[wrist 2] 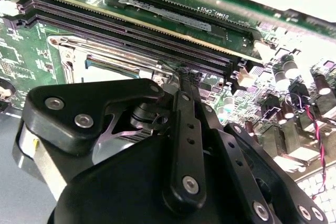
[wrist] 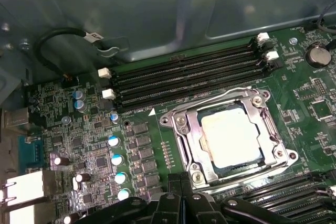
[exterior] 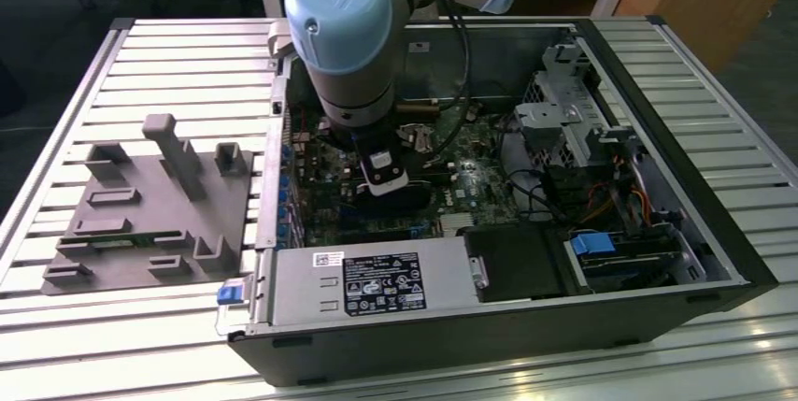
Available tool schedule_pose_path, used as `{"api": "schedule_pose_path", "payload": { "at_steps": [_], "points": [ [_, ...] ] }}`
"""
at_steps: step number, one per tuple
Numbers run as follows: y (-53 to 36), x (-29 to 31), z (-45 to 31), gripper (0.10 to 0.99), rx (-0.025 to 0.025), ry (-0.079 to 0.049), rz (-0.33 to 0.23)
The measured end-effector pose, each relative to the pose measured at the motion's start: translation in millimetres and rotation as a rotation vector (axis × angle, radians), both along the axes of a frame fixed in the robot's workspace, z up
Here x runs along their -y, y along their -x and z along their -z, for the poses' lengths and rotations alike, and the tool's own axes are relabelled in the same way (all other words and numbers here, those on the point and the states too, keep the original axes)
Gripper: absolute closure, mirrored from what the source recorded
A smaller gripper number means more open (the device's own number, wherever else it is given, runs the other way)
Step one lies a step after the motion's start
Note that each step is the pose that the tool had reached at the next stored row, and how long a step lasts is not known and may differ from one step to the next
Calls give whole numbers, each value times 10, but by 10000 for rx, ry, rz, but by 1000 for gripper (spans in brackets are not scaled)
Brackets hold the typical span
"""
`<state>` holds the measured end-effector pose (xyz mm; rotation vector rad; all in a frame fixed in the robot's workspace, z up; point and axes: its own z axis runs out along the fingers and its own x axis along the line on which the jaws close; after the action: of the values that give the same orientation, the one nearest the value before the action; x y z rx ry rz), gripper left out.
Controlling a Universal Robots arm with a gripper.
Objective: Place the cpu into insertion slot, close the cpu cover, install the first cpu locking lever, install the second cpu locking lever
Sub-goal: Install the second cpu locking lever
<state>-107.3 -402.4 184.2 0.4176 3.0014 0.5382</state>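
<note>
cpu [wrist: 231,137] flat in insertion slot [wrist: 195,153]

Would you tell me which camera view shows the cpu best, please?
The first wrist view: the cpu shows whole from above, seated in the insertion slot under the cpu cover. In the second wrist view the gripper's black body hides most of the socket. In the exterior view the arm blocks it.

The bench [exterior: 748,93] is a slatted metal top of pale ribs running across the exterior view. On it lies an open computer case [exterior: 499,336] on its side, taking up the middle and the exterior view's right. Just beside the case, toward the exterior view's left, sits a flat grey fixture plate [exterior: 149,223] with several upright grey blocks and posts rising from it.
</note>
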Motion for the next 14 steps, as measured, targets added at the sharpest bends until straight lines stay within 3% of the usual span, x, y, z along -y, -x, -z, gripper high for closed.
{"api": "schedule_pose_path", "payload": {
  "at_steps": [6, 14],
  "points": [
    [-10, -2, 0, 984, -1, 4, -1],
    [-13, -2, -4, 984, -1, 217, 0]
  ]
}}
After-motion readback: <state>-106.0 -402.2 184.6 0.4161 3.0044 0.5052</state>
